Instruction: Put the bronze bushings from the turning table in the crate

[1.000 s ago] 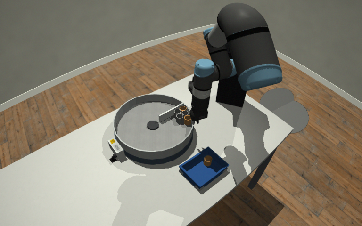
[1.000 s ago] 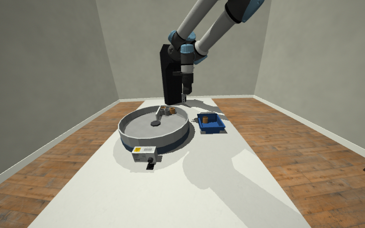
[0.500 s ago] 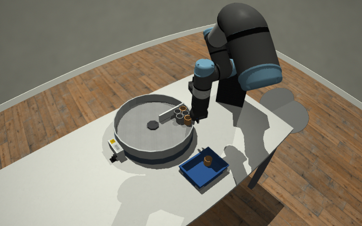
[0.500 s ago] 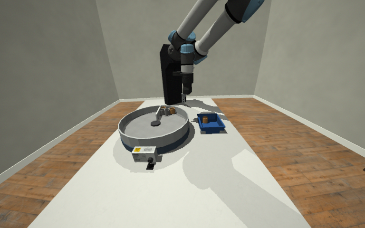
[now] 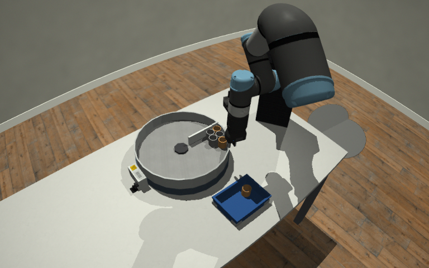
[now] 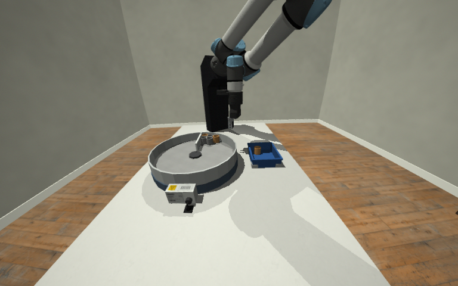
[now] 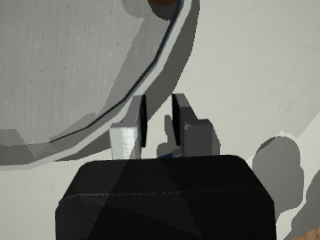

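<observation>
Reaching back over the turning table's wall looks like our next job, because the nearer upright bronze bushing, an open orange-brown cylinder point(image 5: 222, 142) point(image 6: 216, 139) point(image 7: 163, 1), stands just inside the rim of the round grey turning table point(image 5: 182, 183) point(image 6: 192, 177) point(image 7: 172, 37), while our black claw with grey fingers point(image 5: 233, 143) point(image 6: 231, 123) hangs above and outside that rim. In the wrist view we see the bushing at the top edge, ahead of the fingertips, so we'd judge that a sideways shift inward must come before any lowering. The claw stands partly spread, with nothing between its fingers. A dark grey steel bushing point(image 5: 213, 141) point(image 6: 209, 140) crowds our target's side, leaving little room for a finger; we may need to turn the grip to miss it. The other bronze bushing point(image 5: 216, 128) point(image 6: 204, 134) sits farther in by the white straight bar point(image 5: 202, 134) point(image 6: 198, 141). One bronze bushing point(image 5: 246, 190) point(image 6: 257, 150) already stands upright in the blue rectangular crate point(image 5: 232, 217) point(image 6: 266, 161).

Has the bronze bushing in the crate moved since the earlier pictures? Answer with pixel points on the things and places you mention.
No. The bronze bushing point(image 5: 246, 190) point(image 6: 257, 151) stands at the same spot against the blue crate's walls point(image 5: 224, 211) point(image 6: 265, 162) as before.
</observation>
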You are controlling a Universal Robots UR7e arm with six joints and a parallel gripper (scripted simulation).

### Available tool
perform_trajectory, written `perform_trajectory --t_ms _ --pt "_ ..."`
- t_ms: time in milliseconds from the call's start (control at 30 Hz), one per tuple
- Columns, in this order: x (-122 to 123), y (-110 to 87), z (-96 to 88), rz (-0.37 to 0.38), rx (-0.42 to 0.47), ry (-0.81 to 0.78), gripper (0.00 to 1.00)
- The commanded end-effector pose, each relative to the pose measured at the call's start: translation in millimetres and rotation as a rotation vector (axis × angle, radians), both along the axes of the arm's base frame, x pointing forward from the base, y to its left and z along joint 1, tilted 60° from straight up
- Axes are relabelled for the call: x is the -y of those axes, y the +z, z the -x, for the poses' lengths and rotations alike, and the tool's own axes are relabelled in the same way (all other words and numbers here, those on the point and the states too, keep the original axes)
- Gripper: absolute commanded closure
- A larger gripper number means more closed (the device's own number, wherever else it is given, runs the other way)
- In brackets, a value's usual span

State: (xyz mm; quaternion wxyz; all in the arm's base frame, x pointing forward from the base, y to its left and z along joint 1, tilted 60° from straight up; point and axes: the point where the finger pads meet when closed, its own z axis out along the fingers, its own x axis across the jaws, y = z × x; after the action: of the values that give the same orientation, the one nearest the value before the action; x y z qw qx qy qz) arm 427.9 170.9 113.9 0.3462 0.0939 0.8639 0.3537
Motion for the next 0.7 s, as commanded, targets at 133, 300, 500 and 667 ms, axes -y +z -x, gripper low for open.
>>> perform_trajectory --t_ms 133,300,500,667 --pt "12 14.8 6.5 0.003 0.003 0.003 0.55" --pt "30 36.6 16.3 0.006 0.007 0.007 0.55" --pt "30 36.6 16.3 0.006 0.007 0.007 0.55" --pt "6 7.5 3.2 0.001 0.002 0.001 0.55"
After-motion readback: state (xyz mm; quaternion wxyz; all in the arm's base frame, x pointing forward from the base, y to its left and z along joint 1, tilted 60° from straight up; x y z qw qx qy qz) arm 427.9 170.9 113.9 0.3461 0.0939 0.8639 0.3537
